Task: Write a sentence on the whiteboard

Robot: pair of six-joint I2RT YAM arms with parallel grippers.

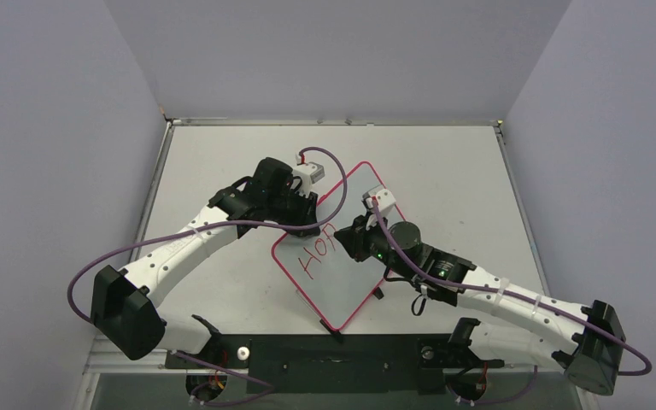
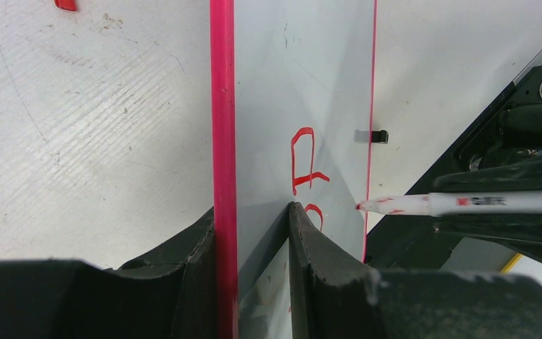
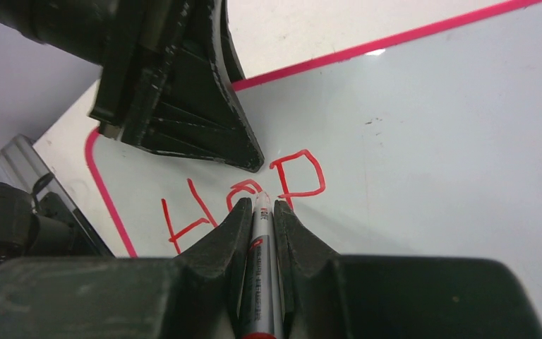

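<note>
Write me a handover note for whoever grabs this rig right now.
Grippers: the left gripper is shut on the whiteboard at its pink rim. The right gripper is shut on the marker, tip down beside the P; I can't tell if it touches.
Done: the sentence reads "HOP" in red.
Left: every remaining letter. The rest of the board is blank.

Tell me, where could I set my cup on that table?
Bare table right of the whiteboard and along the back wall; a patch between the left arm and the board. Crowded where the left gripper and right gripper meet.
</note>
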